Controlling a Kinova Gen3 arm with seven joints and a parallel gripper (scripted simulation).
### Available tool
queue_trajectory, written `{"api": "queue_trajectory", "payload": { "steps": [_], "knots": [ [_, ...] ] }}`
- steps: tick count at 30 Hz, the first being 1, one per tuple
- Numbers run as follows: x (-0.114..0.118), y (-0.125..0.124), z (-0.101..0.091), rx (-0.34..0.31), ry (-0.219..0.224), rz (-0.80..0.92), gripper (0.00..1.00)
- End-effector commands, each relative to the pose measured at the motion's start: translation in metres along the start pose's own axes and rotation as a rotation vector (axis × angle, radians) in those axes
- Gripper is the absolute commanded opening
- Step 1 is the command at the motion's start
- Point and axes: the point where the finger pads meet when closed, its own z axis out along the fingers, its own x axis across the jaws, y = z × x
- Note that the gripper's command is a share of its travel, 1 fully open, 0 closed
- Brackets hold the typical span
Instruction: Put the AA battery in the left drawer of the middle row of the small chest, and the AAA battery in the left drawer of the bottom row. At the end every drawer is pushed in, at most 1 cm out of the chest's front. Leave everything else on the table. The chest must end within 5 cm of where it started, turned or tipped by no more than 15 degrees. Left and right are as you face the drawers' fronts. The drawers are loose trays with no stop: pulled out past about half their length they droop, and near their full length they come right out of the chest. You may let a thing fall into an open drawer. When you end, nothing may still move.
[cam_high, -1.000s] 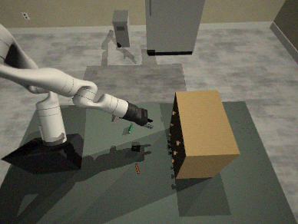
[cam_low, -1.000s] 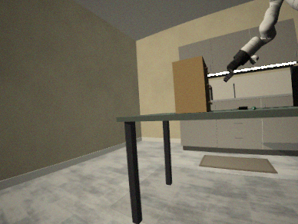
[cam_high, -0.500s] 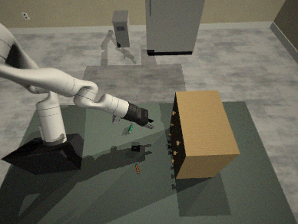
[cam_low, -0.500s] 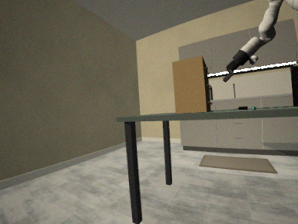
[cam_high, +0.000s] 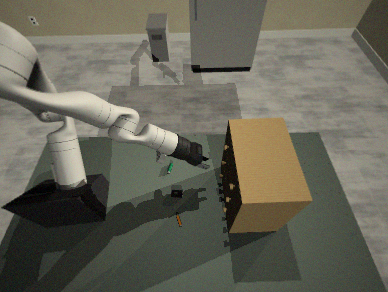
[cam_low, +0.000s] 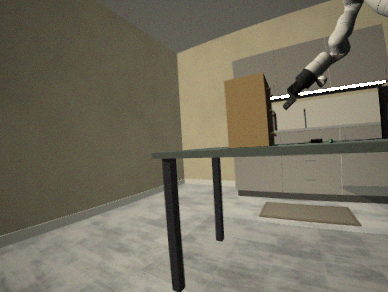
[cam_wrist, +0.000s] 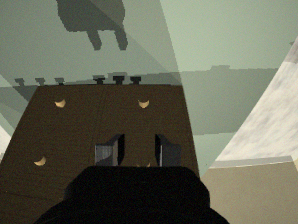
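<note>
Visibly, no brand or label is showing legibly; the pincer (cam_high: 205, 165) (cam_low: 288, 104) (cam_wrist: 139, 144) is standing partly open, gripping nothing.

Arm (cam_high: 92, 107) (cam_low: 340, 37) finished in smooth white, rounded tubular segments; thin dark seam rings marked at joints. Black wrist end and gripper (cam_high: 206, 164) (cam_low: 289, 103) (cam_wrist: 139, 144) fitted; two flat grey fingers seen, dark inner faces. Black angular base (cam_high: 25, 204) seen at eight o'clock, top view.
</note>
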Motion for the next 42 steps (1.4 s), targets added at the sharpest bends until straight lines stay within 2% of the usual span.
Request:
{"api": "queue_trajectory", "payload": {
  "steps": [1,13,42],
  "knots": [
    [0.003,0.002,0.011,0.004,0.005,-0.005,0.67],
    [0.003,0.009,0.029,0.004,0.005,-0.005,0.67],
    [0.003,0.01,0.029,0.004,0.005,-0.005,0.67]
  ]
}}
